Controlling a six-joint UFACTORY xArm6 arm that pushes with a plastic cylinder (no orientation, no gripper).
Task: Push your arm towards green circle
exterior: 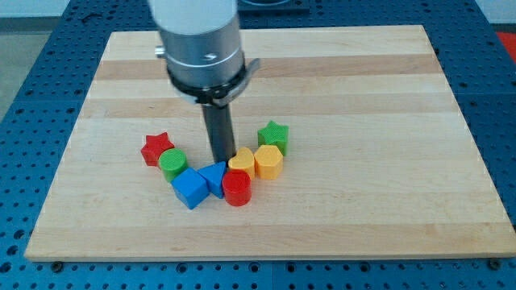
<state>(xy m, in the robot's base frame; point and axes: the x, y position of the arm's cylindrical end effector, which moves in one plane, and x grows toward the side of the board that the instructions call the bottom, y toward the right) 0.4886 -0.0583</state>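
Observation:
The green circle (172, 163) is a short green cylinder at the left of a cluster of blocks on the wooden board (355, 97). My tip (221, 160) is to its right, about one block width away, just above the blue triangle (214, 175) and left of the yellow heart (241, 161). A red star (157, 148) sits just up and left of the green circle. A blue cube (190, 188) lies below and right of it.
A red cylinder (237, 188) sits below the yellow heart. A yellow hexagon (268, 161) and a green star (274, 134) lie at the cluster's right. Blue perforated table surrounds the board.

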